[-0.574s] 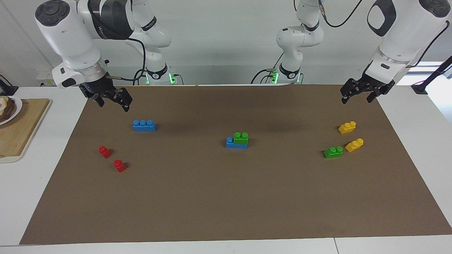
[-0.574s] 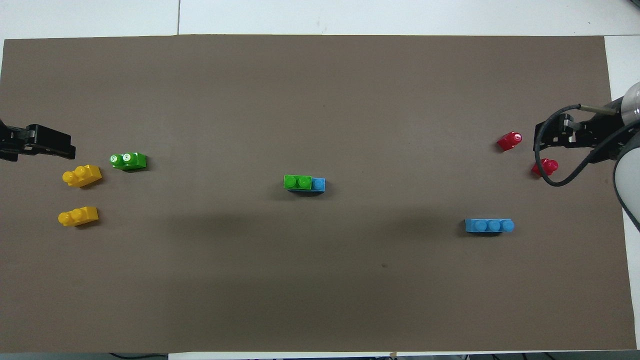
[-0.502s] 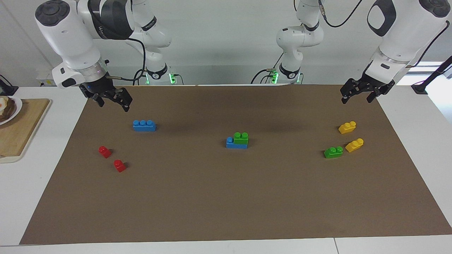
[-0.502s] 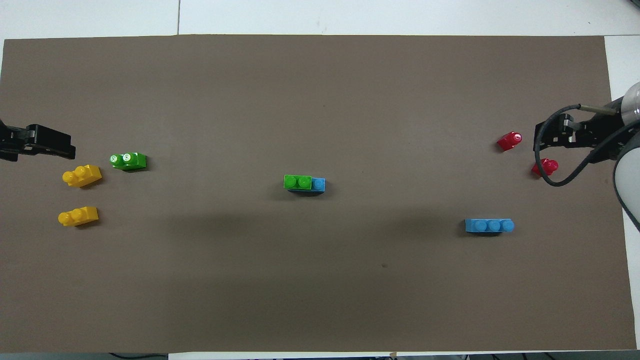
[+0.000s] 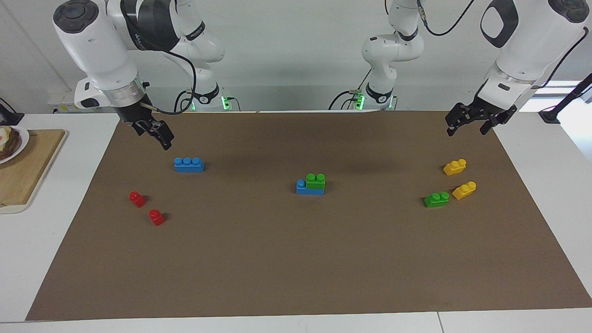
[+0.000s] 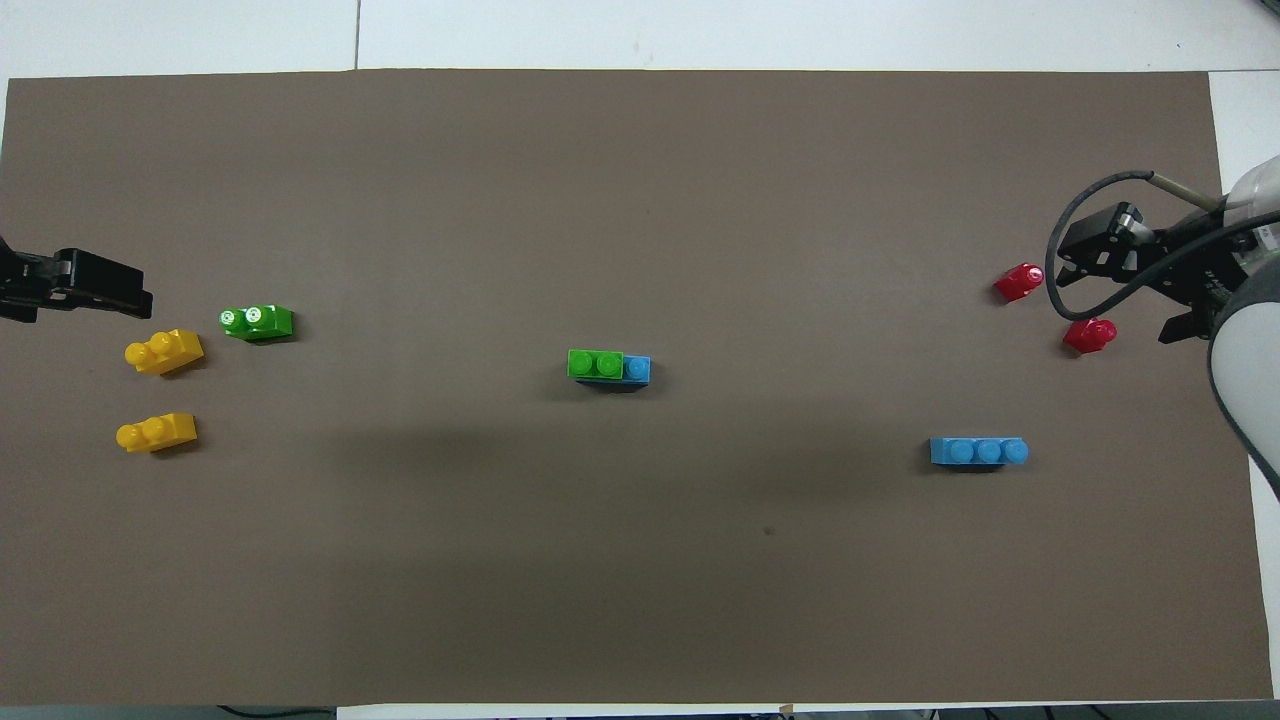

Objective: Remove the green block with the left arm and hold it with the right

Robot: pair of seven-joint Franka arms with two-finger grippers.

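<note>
A white desk [image 5: 55,240] is covered by a brown mat [image 5: 296,259], with toy bricks scattered on it. At the middle of the mat, the green block [image 5: 315,181] sits pressed onto a blue brick [image 5: 309,188], covering two of its studs and leaving one blue stud bare at the end toward the right arm's side.

The left claw [image 5: 467,124] hangs in the air over the middle of the mat's edge at the left arm's end, its fingers spread apart and gripping nothing. Near it lie two yellow bricks [image 5: 454,167] and [image 5: 464,190] and a second green brick [image 5: 436,199], the green one farther from the robots than the first yellow brick and just beside the second.

The right claw [image 5: 159,135] hangs over the mat close to its edge at the right arm's end, pointing down, released and empty. A loose blue brick [image 5: 188,164] lies just below it on the mat. Two small red bricks [image 5: 137,199] and [image 5: 157,217] lie farther from the robots, toward that same end.

At the desk's edge on the right arm's end a wooden board [image 5: 23,171] carries a plate [image 5: 14,143].
</note>
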